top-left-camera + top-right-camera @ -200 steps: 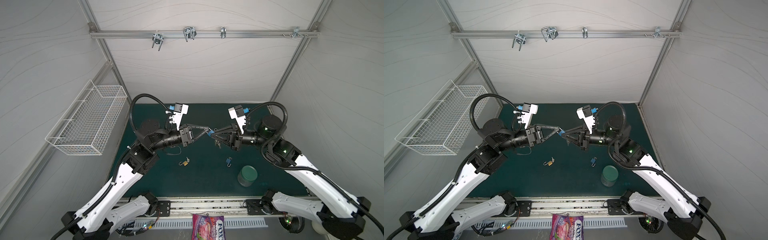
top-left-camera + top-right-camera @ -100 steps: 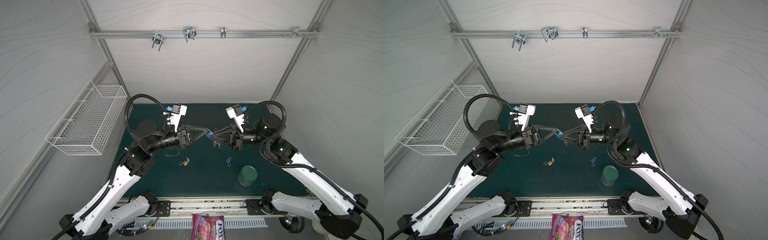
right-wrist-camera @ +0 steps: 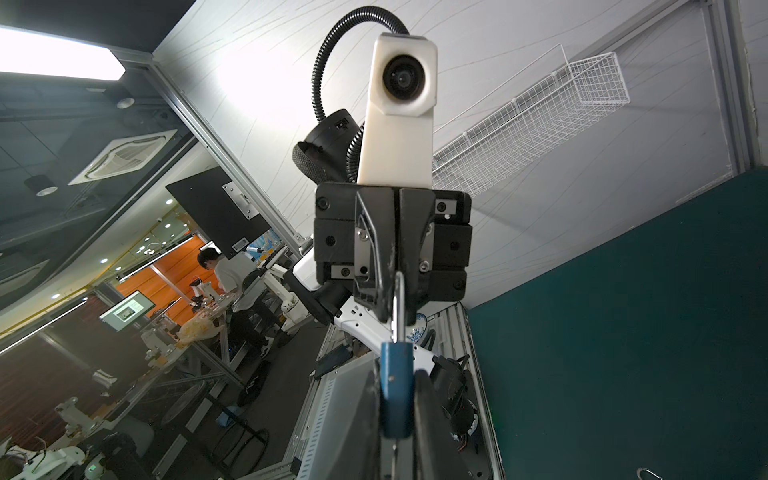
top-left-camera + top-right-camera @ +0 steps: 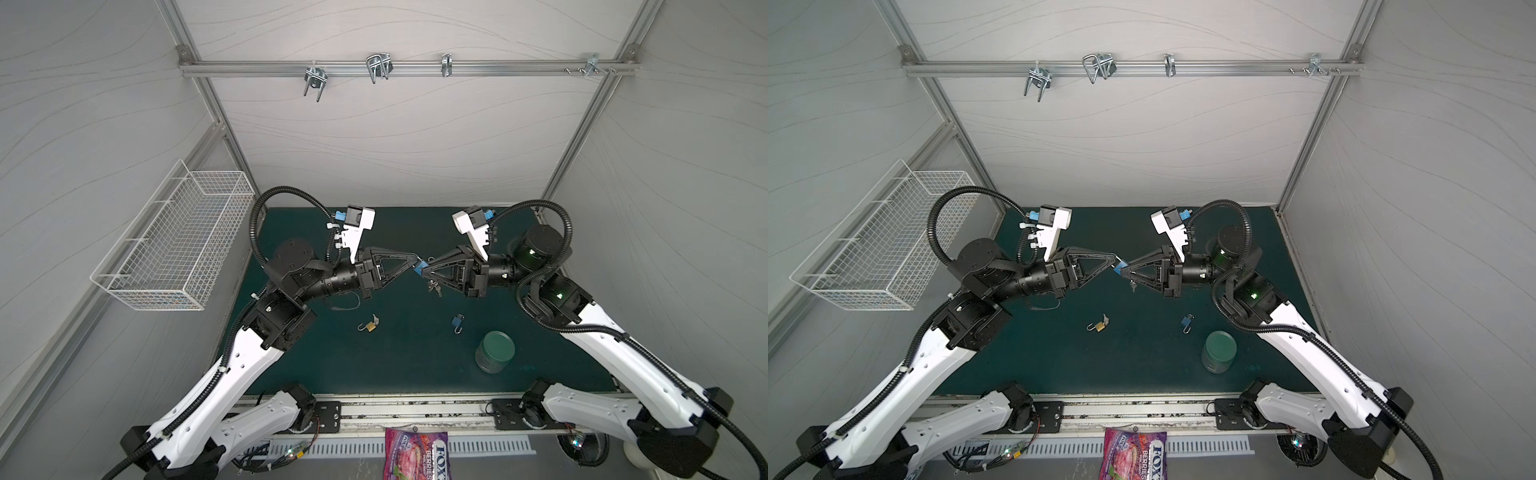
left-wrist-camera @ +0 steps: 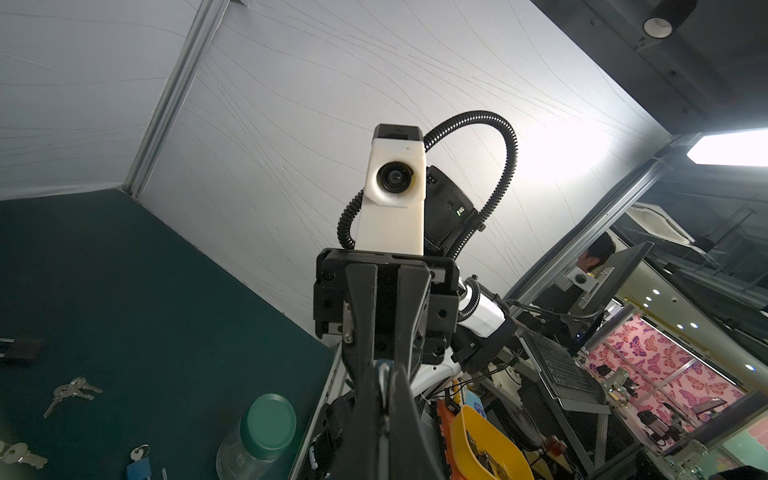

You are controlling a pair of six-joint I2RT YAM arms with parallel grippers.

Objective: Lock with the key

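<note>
The right gripper (image 4: 424, 268) pinches the padlock (image 3: 397, 374) body; the left gripper (image 4: 415, 259), fully closed, nips its shackle (image 3: 398, 299). The padlock hangs above the mat's (image 4: 407, 365) middle, keys (image 4: 434, 286) dangling beneath.

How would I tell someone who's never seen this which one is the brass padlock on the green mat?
Start at the dark green mat covering the tabletop. Near its middle, in a top view, two small open-shackled padlocks lie left of a clear jar with a green lid. The brass padlock is the left one, gold-coloured; its neighbour is a blue padlock.
</note>
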